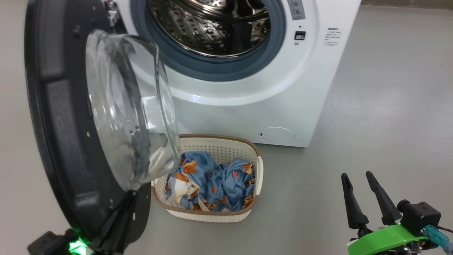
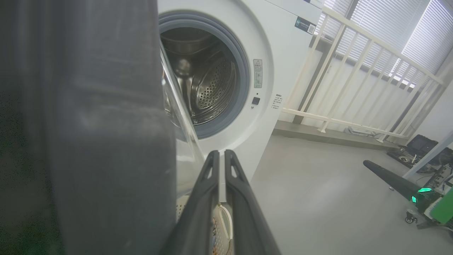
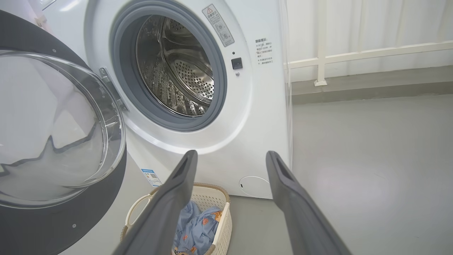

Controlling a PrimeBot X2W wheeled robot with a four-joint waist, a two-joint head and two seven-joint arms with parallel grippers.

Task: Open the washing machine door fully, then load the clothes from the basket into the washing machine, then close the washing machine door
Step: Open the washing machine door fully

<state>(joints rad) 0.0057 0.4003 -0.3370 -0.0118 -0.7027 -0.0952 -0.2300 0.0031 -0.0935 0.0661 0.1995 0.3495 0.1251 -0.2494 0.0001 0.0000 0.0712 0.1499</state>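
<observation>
The left claw (image 2: 222, 156) is seen pressed shut, empty, beside the open door (image 1: 53, 106); the right claw (image 1: 356, 174) is held wide, empty, at 4 o'clock from the basket (image 1: 219, 136), where clothes (image 1: 212, 180) are piled.

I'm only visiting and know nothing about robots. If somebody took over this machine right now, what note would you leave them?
Left gripper: shut, holding nothing, close beside the washing machine door; contact unclear.
Right gripper: open, empty, off to the right of the basket.
Done: the door stands wide open; the drum is empty.
The clothes all lie in the basket, on the floor in front of the washing machine.
Left: open the door further if needed, load the clothes, close the door.
</observation>
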